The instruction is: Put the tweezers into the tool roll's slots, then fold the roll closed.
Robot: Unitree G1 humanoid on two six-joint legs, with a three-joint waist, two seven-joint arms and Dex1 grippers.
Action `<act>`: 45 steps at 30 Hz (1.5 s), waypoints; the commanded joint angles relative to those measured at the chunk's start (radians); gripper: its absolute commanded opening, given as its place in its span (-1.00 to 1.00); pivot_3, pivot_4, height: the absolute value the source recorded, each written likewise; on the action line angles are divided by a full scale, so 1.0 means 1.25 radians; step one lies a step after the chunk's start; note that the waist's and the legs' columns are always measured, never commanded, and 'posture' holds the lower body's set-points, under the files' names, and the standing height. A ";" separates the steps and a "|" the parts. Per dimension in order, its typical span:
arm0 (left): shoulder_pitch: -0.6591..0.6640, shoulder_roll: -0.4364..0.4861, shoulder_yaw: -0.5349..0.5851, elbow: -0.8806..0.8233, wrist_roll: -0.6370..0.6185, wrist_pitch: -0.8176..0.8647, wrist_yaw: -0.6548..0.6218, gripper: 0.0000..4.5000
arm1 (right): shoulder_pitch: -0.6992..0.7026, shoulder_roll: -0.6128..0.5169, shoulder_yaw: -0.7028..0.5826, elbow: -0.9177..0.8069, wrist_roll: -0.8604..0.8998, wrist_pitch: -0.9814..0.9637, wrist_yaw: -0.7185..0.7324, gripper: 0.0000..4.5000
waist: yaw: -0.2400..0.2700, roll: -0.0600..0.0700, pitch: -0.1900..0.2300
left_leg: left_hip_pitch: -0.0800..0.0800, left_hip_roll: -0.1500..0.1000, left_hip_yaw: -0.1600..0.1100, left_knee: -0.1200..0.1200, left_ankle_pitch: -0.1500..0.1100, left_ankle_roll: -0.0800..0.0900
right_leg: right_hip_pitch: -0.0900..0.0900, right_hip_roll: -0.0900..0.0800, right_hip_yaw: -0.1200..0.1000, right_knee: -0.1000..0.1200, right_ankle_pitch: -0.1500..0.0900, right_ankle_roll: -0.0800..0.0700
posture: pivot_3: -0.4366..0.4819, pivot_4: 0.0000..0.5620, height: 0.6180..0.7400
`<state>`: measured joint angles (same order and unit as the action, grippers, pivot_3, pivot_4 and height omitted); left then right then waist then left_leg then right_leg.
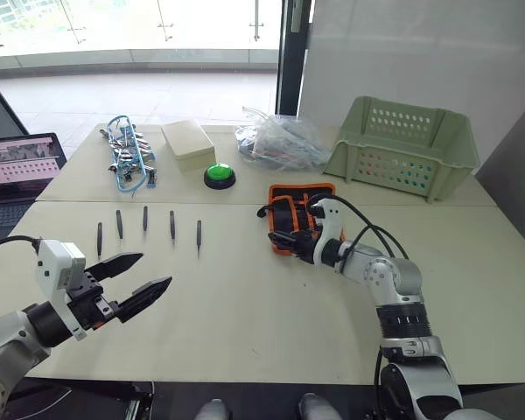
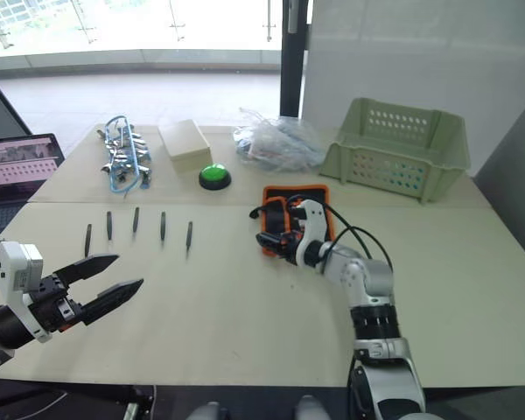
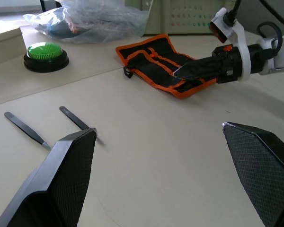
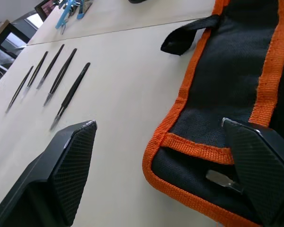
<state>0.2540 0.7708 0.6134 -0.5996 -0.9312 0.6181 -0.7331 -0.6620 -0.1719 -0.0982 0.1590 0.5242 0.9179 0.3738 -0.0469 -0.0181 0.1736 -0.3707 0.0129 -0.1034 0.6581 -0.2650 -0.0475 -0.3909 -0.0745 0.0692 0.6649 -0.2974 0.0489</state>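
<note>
Tweezers [image 1: 145, 219] are lying in a row of five on the table [image 1: 245, 306], well to the left of the roll [image 1: 297, 210] and apart from one another, each pointing roughly toward the robot. None of them is sitting in a slot.

The roll is lying flat and unfolded on the table, black with orange edging, its strap [image 4: 184, 40] trailing off the side nearest the tweezers. In the right wrist view a small metal tip [image 4: 222, 179] is showing at the near corner of the roll, by its orange hem.

The right gripper [image 1: 290, 242] is resting at the near edge of the roll, its fingers spread wide, one over the black fabric and the other over bare table beside it. It is gripping nothing.

The left gripper [image 1: 142, 278] is hovering over the table nearer the robot than the row, close to the tweezers without touching any. Its fingers are parted and empty.

Farther back on the table are sitting a green button [image 1: 220, 175], a beige box [image 1: 188, 144], a blue-corded tool cluster [image 1: 129, 157], a plastic bag [image 1: 280, 140] and a green basket [image 1: 402, 149]. A laptop [image 1: 22, 162] is standing off the left edge.
</note>
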 commanded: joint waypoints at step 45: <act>-0.044 0.010 -0.045 -0.021 -0.009 -0.014 0.024 1.00 | -0.020 -0.080 0.081 -0.072 0.004 0.078 0.176 -0.98 | -0.018 0.001 0.001 | 0.000 0.001 0.000 -0.003 0.000 0.000 | -0.002 0.001 0.000 -0.001 0.000 0.000 | -0.05 -0.47 1.00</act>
<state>0.2110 0.7761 0.5589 -0.6180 -0.9443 0.6148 -0.6935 -0.6981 -0.2527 -0.0324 0.1342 0.4972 0.9933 0.5344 -0.0699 -0.0163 0.1747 -0.3712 0.0138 -0.1034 0.6540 -0.2649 -0.0476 -0.3930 -0.0735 0.0694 0.6641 -0.2974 0.0485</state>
